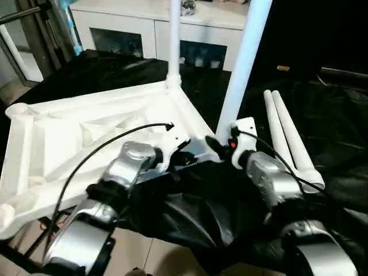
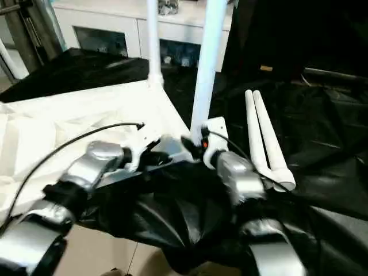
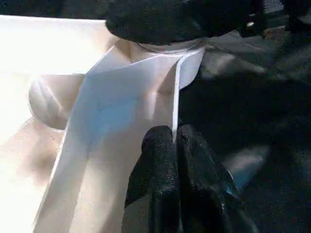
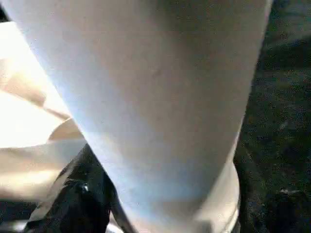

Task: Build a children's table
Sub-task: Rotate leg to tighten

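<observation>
The children's table lies upside down on black cloth [image 1: 190, 207], its white tabletop [image 1: 86, 132] ribbed side up, running from 9 o'clock toward centre. At its near corner the left gripper [image 3: 174, 145], fingers pressed together, rests on the tabletop's thin rim. Just beside it, at 3 o'clock, the right gripper [image 1: 221, 146] is wrapped around the base of an upright leg [image 1: 244, 63] standing in that corner socket; its long axis runs nearly vertical, leaning slightly, so the right arm is nearer. Two spare legs [image 1: 287, 138] lie side by side further right. Beyond, another leg [image 1: 173, 40] stands in the far corner, before a white cabinet [image 1: 138, 29]. No readable writing
</observation>
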{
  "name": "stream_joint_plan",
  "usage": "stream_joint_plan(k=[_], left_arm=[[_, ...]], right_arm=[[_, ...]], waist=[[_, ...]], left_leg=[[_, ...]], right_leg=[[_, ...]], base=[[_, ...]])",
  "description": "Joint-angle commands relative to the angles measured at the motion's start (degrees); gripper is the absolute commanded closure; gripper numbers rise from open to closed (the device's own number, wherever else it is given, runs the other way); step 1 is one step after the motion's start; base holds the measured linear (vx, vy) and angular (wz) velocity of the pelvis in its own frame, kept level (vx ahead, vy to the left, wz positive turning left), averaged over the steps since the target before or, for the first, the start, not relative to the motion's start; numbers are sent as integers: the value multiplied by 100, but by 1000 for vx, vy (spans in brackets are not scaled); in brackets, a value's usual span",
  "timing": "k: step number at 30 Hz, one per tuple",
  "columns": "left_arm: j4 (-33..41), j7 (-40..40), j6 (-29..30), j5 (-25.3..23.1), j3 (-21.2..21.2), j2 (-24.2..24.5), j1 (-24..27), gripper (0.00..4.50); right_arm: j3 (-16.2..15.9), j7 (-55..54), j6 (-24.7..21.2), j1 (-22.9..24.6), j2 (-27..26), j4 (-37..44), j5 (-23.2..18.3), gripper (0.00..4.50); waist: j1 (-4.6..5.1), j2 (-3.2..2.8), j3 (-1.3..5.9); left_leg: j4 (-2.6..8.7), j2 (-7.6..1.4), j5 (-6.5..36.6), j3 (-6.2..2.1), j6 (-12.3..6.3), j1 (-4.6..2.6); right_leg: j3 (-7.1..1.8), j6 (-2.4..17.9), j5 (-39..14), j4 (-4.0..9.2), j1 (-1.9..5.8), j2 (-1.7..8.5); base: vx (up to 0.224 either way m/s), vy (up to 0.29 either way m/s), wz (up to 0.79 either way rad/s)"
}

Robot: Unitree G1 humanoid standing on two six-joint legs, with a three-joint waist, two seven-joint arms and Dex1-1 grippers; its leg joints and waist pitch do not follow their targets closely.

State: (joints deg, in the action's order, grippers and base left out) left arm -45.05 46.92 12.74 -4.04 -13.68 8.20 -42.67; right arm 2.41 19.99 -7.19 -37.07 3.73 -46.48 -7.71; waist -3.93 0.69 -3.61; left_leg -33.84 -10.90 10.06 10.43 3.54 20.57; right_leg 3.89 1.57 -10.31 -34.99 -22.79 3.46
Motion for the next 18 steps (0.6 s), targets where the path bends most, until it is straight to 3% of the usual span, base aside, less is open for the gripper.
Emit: stream_joint_plan(k=[1, 2, 3, 6, 8, 12, 18], left_arm=[[-35, -609, -119, 83, 250, -254, -310, 450], [-43, -604, -139, 84, 245, -268, -306, 450], [-43, -604, -139, 84, 245, -268, -306, 450], [111, -297, -241, 144, 167, -225, -182, 450], [248, -26, -234, 199, 125, -143, -77, 450], [445, 539, -387, 256, 23, 54, 96, 450], [722, 1429, -584, 458, -73, 395, 283, 450]], right_arm=[[-485, 315, 15, 86, -499, -437, 268, 171], [-458, 357, 64, 61, -526, -493, 236, 171], [-458, 357, 64, 61, -526, -493, 236, 116], [-425, 564, 45, 40, -487, -518, 132, 96], [-572, 755, 139, 86, -343, -447, 262, 58], [-732, 1732, 242, 254, -51, -137, 183, 58], [-847, 3107, 143, 581, 474, 670, -184, 58]], waist=[[-2, 37, 408], [-5, 34, 409], [-4, 34, 399], [2, 32, 390], [29, 45, 387], [44, 52, 386], [18, 45, 406]], left_leg=[[382, -209, 1154, -83, -111, -35], [381, -206, 1110, -81, -141, -31], [383, -206, 1086, -77, -183, -23], [394, -218, 1158, -84, -209, -24], [402, -217, 1224, -96, -193, -10], [391, -222, 1227, -88, -267, -10], [382, -246, 1023, -81, -427, -5]], right_leg=[[-304, 1086, -1528, 483, 270, 517], [-305, 1092, -1474, 482, 276, 512], [-305, 1100, -1441, 485, 275, 507], [-298, 1090, -1563, 494, 278, 514], [-289, 1043, -1724, 506, 290, 515], [-300, 1027, -1755, 512, 288, 518], [-302, 1176, -1321, 462, 299, 507]], base=[[0, 0, 0], [0, 0, 0], [0, 0, 0], [0, 0, 0], [0, 0, 0], [0, 0, 0], [0, 0, 0]])
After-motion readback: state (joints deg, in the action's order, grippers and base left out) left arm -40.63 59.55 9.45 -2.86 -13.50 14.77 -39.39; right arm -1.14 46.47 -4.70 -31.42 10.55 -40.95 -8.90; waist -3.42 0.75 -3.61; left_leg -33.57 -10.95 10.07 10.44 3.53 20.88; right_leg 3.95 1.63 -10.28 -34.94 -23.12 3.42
